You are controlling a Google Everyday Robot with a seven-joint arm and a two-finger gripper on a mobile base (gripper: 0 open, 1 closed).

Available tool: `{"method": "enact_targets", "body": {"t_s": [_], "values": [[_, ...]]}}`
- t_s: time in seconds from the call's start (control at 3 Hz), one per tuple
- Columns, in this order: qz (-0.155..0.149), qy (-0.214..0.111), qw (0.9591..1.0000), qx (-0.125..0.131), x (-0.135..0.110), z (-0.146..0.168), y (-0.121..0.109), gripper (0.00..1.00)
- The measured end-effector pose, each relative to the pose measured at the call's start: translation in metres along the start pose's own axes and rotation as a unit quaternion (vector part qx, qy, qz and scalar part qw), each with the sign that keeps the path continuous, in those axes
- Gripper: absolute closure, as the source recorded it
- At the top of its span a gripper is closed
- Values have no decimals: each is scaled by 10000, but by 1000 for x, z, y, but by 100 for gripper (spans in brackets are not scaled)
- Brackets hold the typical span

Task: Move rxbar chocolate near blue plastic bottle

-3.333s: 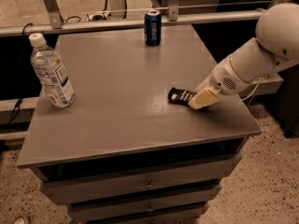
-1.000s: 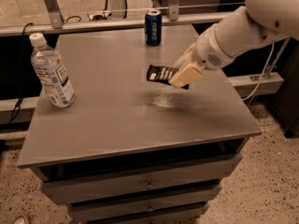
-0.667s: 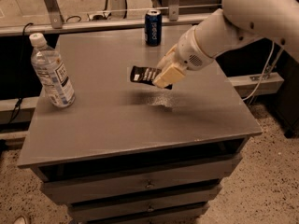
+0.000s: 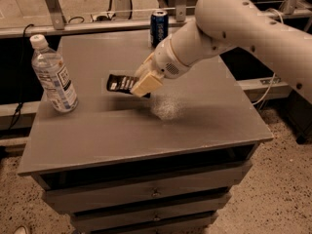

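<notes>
As the pincer (image 4: pixel 145 85) is gripping the rxbar chocolate (image 4: pixel 120 83), it is hovering over the table (image 4: pixel 122 130).
The blue plastic bottle (image 4: pixel 54 77) is standing at the left.

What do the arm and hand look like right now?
The arm is smooth off-white, built of thick rounded segments with a bulbous joint and a few small dark dots. The hand, at the rxbar chocolate above the table's middle, has blocky cream-tan fingers below a round white wrist. A thin pale cable hangs under the arm.
</notes>
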State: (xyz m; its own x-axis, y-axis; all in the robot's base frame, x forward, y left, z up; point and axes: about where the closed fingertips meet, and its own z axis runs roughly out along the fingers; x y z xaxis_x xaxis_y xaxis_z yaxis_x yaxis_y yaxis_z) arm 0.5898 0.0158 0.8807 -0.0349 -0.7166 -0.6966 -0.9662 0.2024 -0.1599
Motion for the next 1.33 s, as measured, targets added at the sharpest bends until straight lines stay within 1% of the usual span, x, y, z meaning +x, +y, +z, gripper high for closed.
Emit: {"method": "enact_targets", "body": {"t_s": [0.33,0.67,1.0,1.33], "values": [[-54,-184,9997,-176,-21,37,10,100],[-5,-272,9992,-284,-30,63,17,100],[29,-258,9990,-355,-33,81,23,83],[101,-207,9990,-373,-29,92,25,61]]}}
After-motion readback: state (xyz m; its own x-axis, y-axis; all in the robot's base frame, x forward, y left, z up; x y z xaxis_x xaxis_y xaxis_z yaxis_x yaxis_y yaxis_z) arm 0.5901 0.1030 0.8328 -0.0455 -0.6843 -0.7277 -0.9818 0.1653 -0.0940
